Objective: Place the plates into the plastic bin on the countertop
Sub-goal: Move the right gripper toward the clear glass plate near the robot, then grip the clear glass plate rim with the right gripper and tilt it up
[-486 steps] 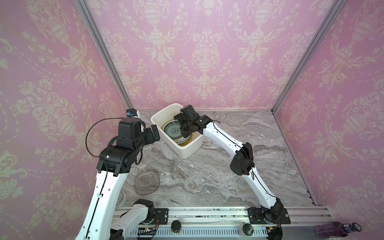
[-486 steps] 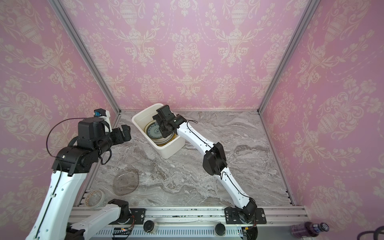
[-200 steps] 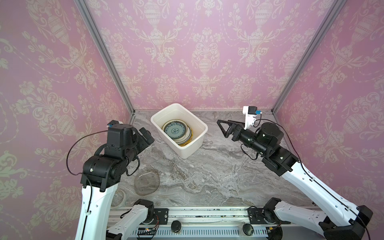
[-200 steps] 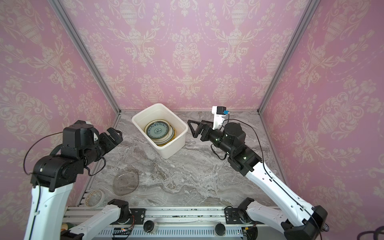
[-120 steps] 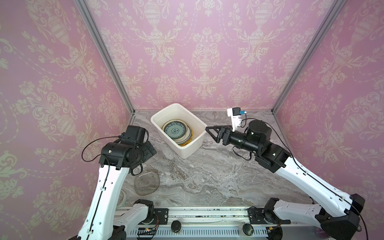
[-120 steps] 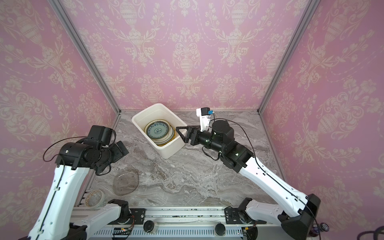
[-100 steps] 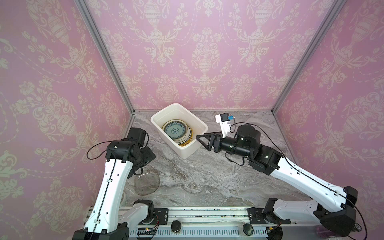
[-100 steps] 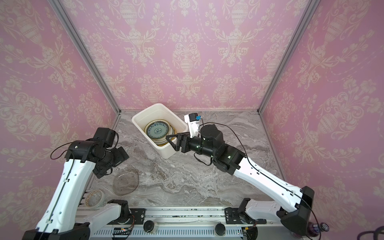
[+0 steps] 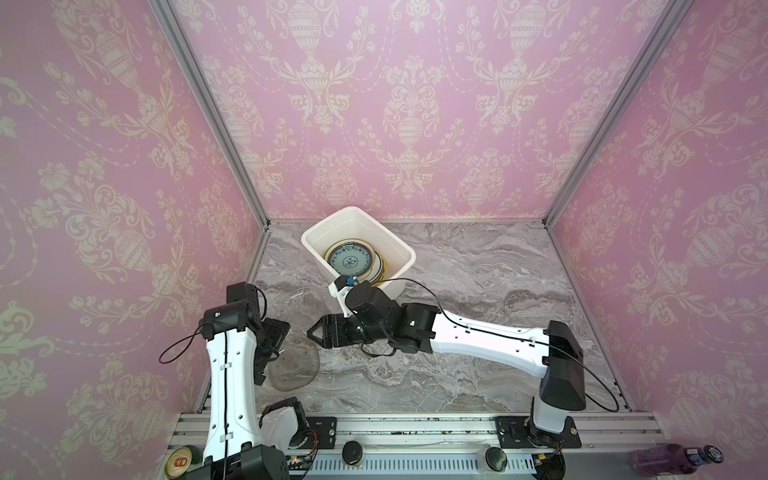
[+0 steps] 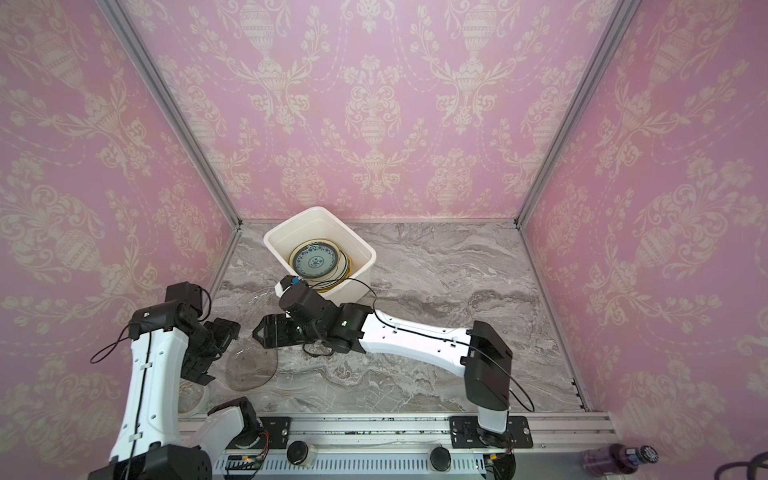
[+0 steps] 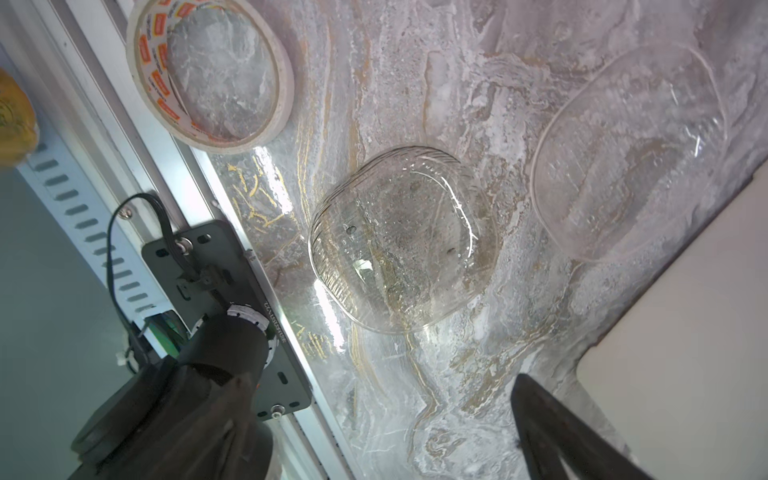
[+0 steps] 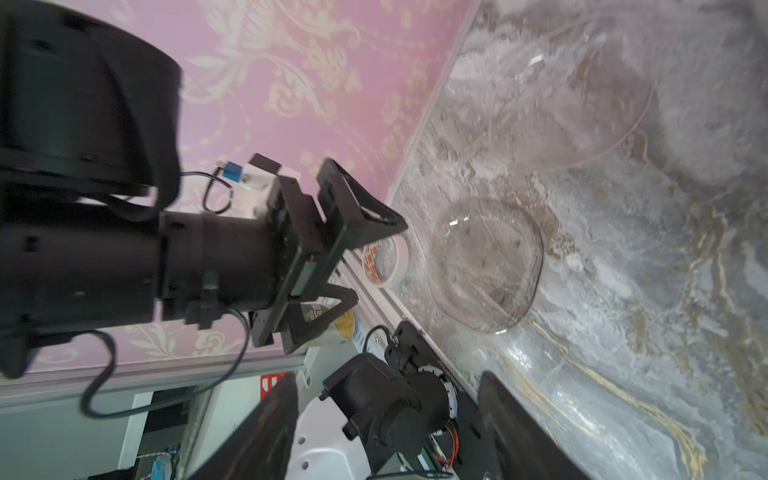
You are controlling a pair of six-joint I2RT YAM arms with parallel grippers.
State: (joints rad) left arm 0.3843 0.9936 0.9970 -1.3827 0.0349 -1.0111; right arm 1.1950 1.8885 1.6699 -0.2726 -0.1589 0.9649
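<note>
Toward the back-left corner of the grey-and-white marble-patterned countertop (image 9: 478, 270) sits the deep white rectangular plastic bin (image 9: 386, 232), turned at an angle to the walls. Inside it lies a stack of plates w/ a round teal patterned plate (image 9: 351, 261) on top. Pale yellow rims (image 9: 383, 270) of others show beneath it on the right.

Two more plates are outside the bin, both on the countertop near its left edge. A ribbed clear glass plate (image 9: 293, 368) lies near the front rail. A flat clear glass plate (image 11: 627, 153) lies btwn that one and the bin, apart from the ribbed one. A clear tape roll with orange print (image 11: 164, 104) rests by the front-left corner, close to the ribbed plate but not touching it.

The right gripper (image 9: 311, 332) reaches across the middle to a spot just beyond the ribbed plate's far edge. Its fingers (image 12: 511, 428) stand apart w/ nothing btwn them. It looks to be above the plate rather than on it, though height is hard to judge. The left gripper (image 12: 380, 262) hangs at the plate's left side, jaws spread wide and empty, facing the right gripper.
</note>
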